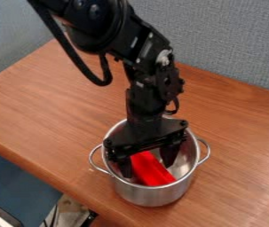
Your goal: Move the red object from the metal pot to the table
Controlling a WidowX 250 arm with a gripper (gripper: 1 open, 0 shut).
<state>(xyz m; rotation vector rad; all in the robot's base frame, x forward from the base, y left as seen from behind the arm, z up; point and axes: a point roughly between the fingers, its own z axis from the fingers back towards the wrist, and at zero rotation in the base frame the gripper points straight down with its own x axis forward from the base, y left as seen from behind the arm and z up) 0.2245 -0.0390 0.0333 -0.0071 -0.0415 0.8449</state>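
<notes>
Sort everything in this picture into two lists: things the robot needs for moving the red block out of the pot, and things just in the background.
Needed: red object; metal pot; table; open pincer.

Background: grey wall; black cables.

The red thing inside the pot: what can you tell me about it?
The red object is a bright, smooth, elongated block, plastic by the look of it. It lies tilted inside the metal pot, one end toward the rim, the other down near the bottom. The open gripper hangs just above it, fingers straddling its upper end; whether they touch it I cannot tell.
</notes>
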